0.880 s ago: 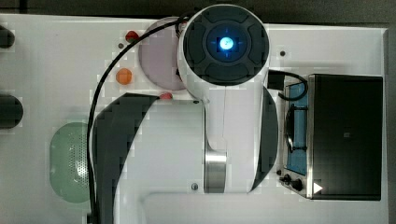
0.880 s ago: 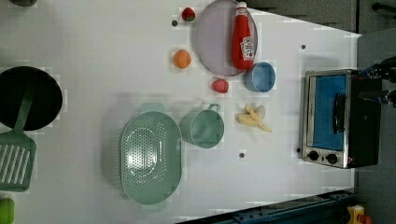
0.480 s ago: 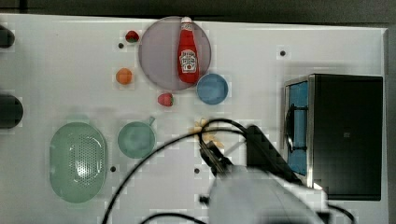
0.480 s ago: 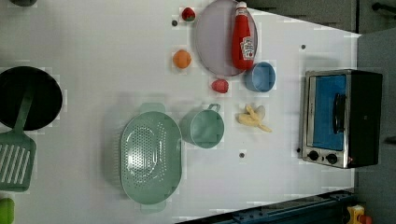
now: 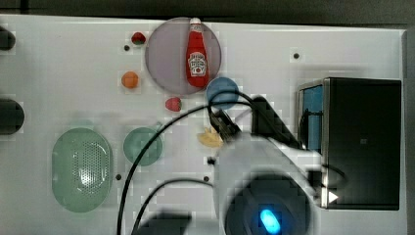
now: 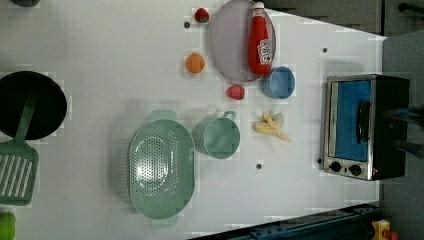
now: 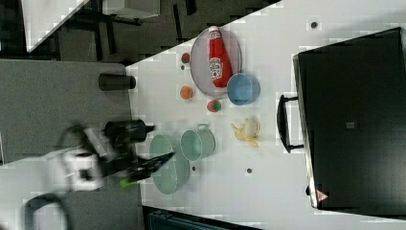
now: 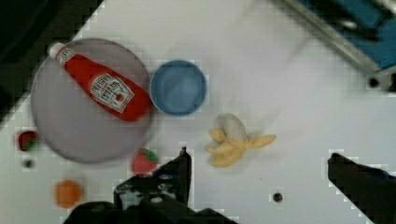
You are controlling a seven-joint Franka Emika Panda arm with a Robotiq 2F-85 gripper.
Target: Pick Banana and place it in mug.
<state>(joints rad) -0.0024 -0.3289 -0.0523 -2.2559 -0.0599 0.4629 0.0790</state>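
Observation:
The pale yellow banana point(image 5: 210, 138) point(image 6: 270, 126) point(image 7: 246, 130) lies partly peeled on the white table, between the mug and the toaster oven. The teal mug point(image 5: 142, 146) point(image 6: 217, 137) point(image 7: 197, 144) stands upright beside the green basket, with nothing inside. In the wrist view my gripper point(image 8: 261, 165) hangs open above the table with nothing between its dark fingers point(image 8: 180, 168). There the banana point(image 8: 233, 142) lies just beyond the fingertips, nearer one finger. In the top view my arm point(image 5: 264, 191) covers the table next to the banana.
A ketchup bottle point(image 6: 260, 42) lies on a grey plate point(image 6: 230, 45). Beside it are a blue bowl point(image 6: 278, 82), a strawberry point(image 6: 235, 92) and an orange ball point(image 6: 194, 63). A pale green basket point(image 6: 161, 167) sits by the mug. A toaster oven point(image 6: 360, 127) stands at the left view's right.
In the top view my arm has swung from over the plate and middle of the table to the top view's lower right, beside the banana. The things on the table have not moved.

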